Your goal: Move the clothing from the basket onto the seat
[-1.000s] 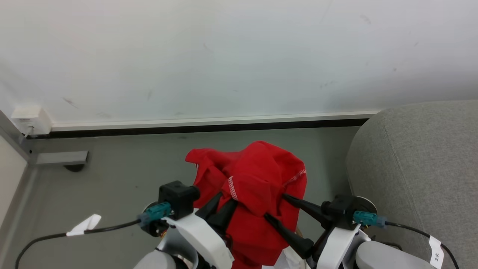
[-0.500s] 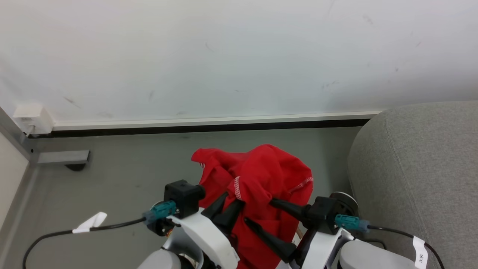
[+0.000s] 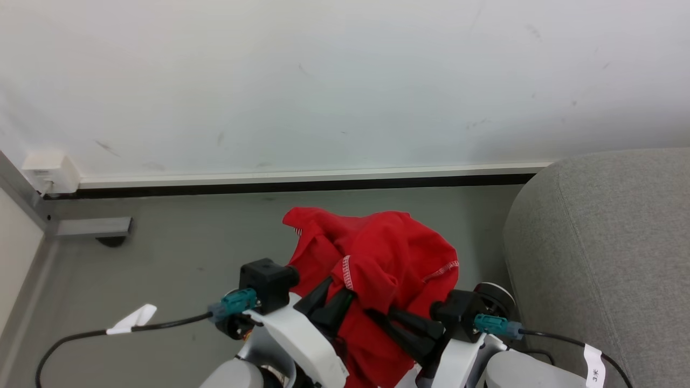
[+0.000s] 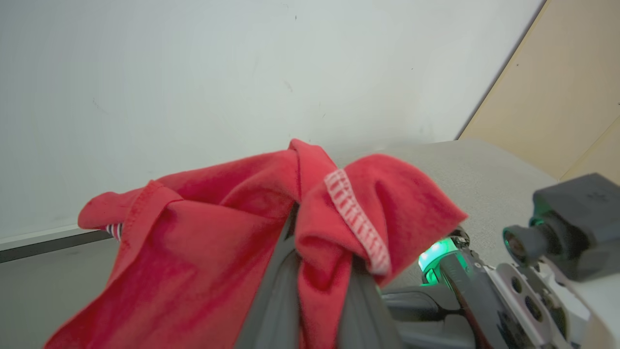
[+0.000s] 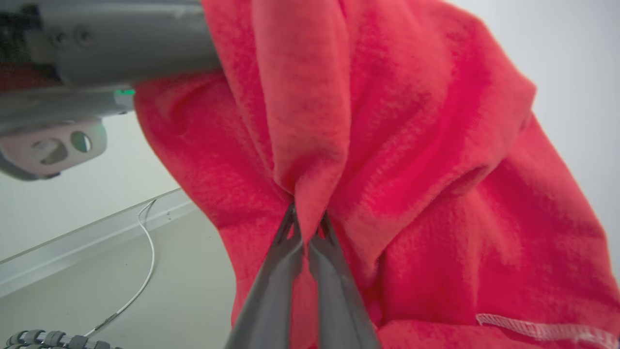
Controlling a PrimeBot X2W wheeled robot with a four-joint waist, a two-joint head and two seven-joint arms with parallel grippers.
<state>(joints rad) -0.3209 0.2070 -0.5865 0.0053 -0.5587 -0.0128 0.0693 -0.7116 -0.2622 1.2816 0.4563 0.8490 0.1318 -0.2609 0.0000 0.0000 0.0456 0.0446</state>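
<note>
A soft bright red fabric garment with white stitched hems [image 3: 377, 258] hangs bunched in the air above the grey floor [image 3: 178, 253], in front of the white wall [image 3: 323, 81]. Both arms hold it. The left gripper [image 3: 330, 293], with its two long dark fingers, is clamped on a fold at the garment's near left part. In the left wrist view the cloth is squeezed between the two fingers [image 4: 276, 295] and spills over their tips, with a white-stitched hem [image 4: 356, 220] draped across the top. The right gripper [image 3: 385, 318] bites into the near right part of the same garment. In the right wrist view its fingers [image 5: 281, 271] stand together, with a thin ridge of red cloth pinched between the tips. The two grippers lie close to each other, and the bulk of the cloth rises beyond them on the far side.

The large grey woven-fabric upholstered seat with a rounded edge [image 3: 604, 242] stands to the right, apart from the garment, with a strip of floor between them. A pale baseboard above a dark strip [image 3: 302, 177] runs along the foot of the wall. At far left a small white box [image 3: 48, 172] sits on the wall, and a black cable with a white tag [image 3: 132, 319] trails from the left wrist.
</note>
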